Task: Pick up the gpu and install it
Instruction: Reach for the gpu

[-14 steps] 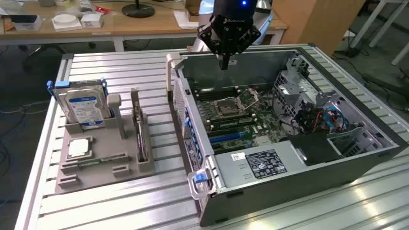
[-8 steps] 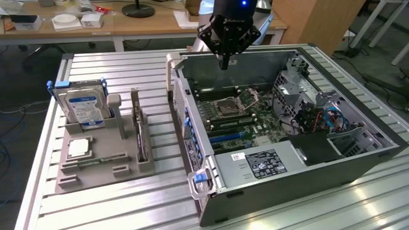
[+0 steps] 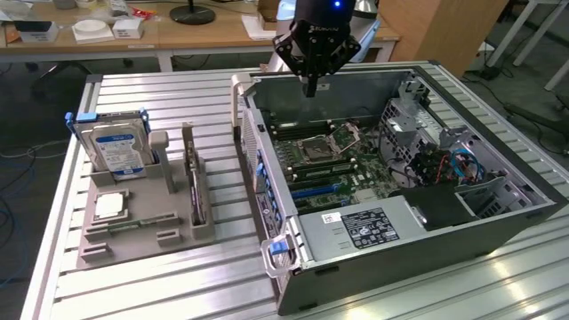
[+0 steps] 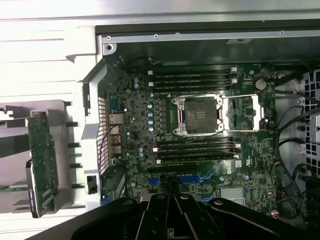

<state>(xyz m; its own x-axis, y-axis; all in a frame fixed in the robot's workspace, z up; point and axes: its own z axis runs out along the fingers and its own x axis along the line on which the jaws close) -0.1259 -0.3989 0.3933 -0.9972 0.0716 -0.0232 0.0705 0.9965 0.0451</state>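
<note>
Presently the gripper (image 3: 310, 92) hangs pinched and empty over the case (image 3: 427, 257); unopened, it might topple the gpu (image 3: 194, 190) — upright in its stand (image 3: 133, 235).

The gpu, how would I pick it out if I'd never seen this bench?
At the exterior view's left, beside the open computer case, sits a grey holder block. The gpu is the thin green card standing on edge on the block's case-facing side. Its neighbour, the hard drive, is a thick silver box with a blue-and-white label.
</note>
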